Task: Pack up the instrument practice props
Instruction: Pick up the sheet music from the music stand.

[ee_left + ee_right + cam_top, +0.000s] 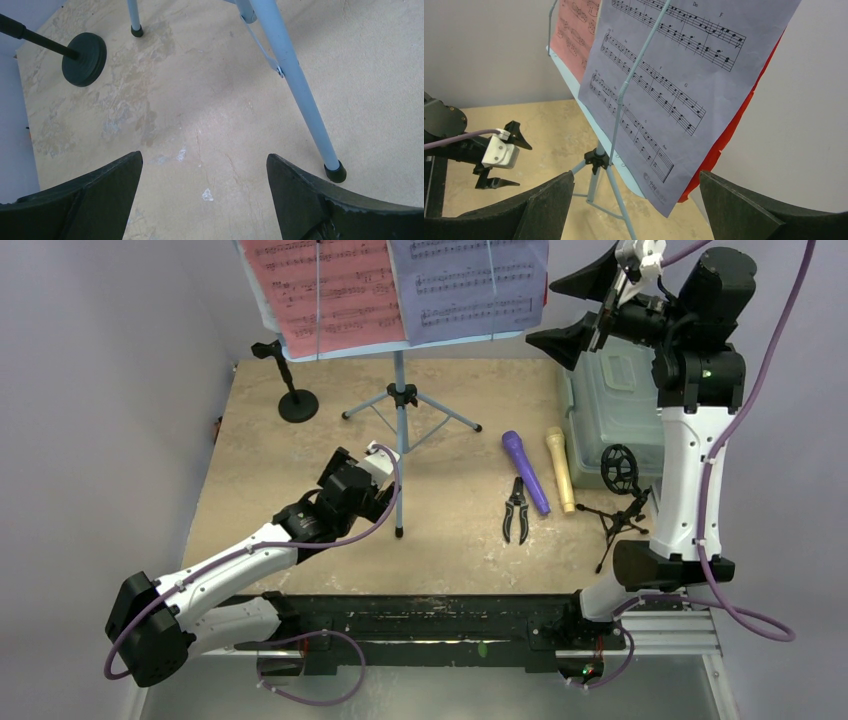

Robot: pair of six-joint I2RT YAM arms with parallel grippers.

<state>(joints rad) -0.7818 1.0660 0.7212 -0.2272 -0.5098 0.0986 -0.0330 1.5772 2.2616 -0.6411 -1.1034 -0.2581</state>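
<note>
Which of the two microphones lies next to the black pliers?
The purple microphone; it lies right beside the pliers, while the cream microphone lies on its other side, nearer the grey box.

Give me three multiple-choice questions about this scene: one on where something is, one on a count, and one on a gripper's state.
1. Where is the purple microphone?
A) in the plastic box
B) on the table, beside the cream microphone
C) on the music desk

2. How many microphones lie on the table?
A) one
B) two
C) four

3. How is the left gripper?
A) shut on a stand leg
B) shut on the purple microphone
C) open, holding nothing

Answers:
1 B: the top view shows it lying next to the cream one.
2 B: only the purple and the cream one show.
3 C: its wrist view shows spread jaws with bare table between them.
</note>
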